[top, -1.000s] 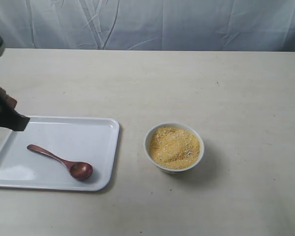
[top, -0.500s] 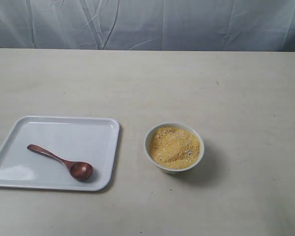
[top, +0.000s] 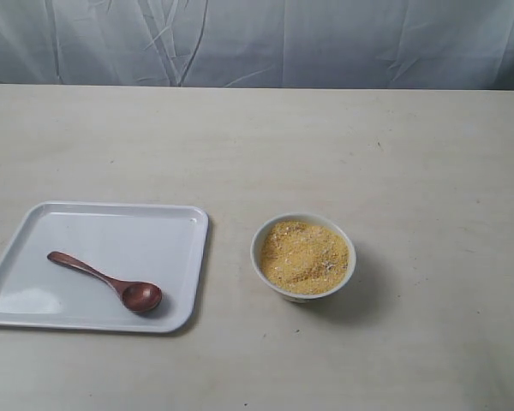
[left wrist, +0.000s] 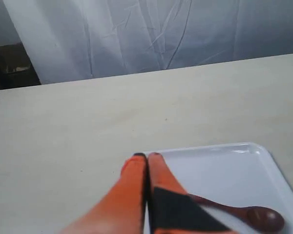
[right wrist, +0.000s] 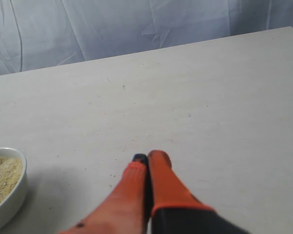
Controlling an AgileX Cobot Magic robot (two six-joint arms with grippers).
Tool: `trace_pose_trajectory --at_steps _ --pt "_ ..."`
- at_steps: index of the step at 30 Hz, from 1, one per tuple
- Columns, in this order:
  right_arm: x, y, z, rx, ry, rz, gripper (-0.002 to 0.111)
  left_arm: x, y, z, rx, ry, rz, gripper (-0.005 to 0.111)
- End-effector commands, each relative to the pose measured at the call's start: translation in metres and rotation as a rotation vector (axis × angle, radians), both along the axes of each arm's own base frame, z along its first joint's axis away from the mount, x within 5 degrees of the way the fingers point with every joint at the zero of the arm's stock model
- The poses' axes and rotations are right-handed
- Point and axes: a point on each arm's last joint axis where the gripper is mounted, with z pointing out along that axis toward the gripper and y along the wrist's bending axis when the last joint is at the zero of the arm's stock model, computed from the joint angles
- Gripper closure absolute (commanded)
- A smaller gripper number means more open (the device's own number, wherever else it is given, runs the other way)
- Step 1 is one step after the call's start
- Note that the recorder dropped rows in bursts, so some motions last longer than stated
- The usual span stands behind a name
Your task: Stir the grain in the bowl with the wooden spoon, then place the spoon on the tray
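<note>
- Bench (top: 325, 145), pale beige and matte, stretches wide, with a wrinkled grey-white cloth backdrop (top: 325, 43) hanging along its far edge.
- Large flat white rectangular tray (top: 111, 224), glossy, with rounded corners and a low raised rim, lies toward the left edge of the bench in the near half. Its long sides run roughly parallel to the far edge.
- Dark reddish-brown wooden spoon (top: 103, 279) lies flat inside the tray, in the part closer to the near edge. Its slim handle points toward the left edge of the bench. Its oval head rests hollow side up, close to the tray's near right corner.
- Small round white bowl (top: 304, 294) with a plain rim stands upright on the bench to the right of the tray. It is near the tray but apart from it, about midway between the left and right edges.
- Fine golden-yellow grain (top: 304, 255) fills the bowl almost to the rim, its surface uneven and flecked with a few paler bits.
- Left gripper (left wrist: 147, 156) has its two orange fingers pressed together with no gap and nothing between them. In the left wrist view the tips line up with one corner of the tray, and the spoon lies clear of them. How high the tips hang cannot be told.
- Right gripper (right wrist: 147, 157) is likewise closed tight and empty, over bare bench, with the bowl well apart from its tips.
</note>
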Motion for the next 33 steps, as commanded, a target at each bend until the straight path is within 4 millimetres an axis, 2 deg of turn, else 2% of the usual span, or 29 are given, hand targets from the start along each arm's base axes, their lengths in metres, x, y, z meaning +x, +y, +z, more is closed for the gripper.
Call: trace_pose_trajectory --at_steps 1,5,8,12,15,33 --pt "0.0 0.0 0.0 -0.006 -0.011 -0.006 0.108 0.005 0.0 0.001 -0.007 -0.101 0.009 0.107" --pt "0.0 0.0 0.0 -0.005 -0.013 -0.006 0.108 0.01 -0.001 -0.022 -0.059 -0.273 0.008 0.107" --pt "0.0 0.0 0.0 -0.005 -0.013 -0.006 0.108 0.007 0.0 -0.051 -0.055 -0.313 0.012 0.107" --pt "0.0 0.0 0.0 -0.005 -0.013 -0.006 0.108 0.018 -0.001 -0.099 -0.051 -0.226 0.016 0.107" --pt "0.0 0.0 0.0 -0.005 -0.013 -0.006 0.108 0.021 -0.001 -0.121 -0.056 -0.164 0.017 0.107" --pt "0.0 0.0 0.0 -0.006 -0.011 -0.006 0.108 0.021 -0.001 -0.122 -0.054 -0.16 0.017 0.107"
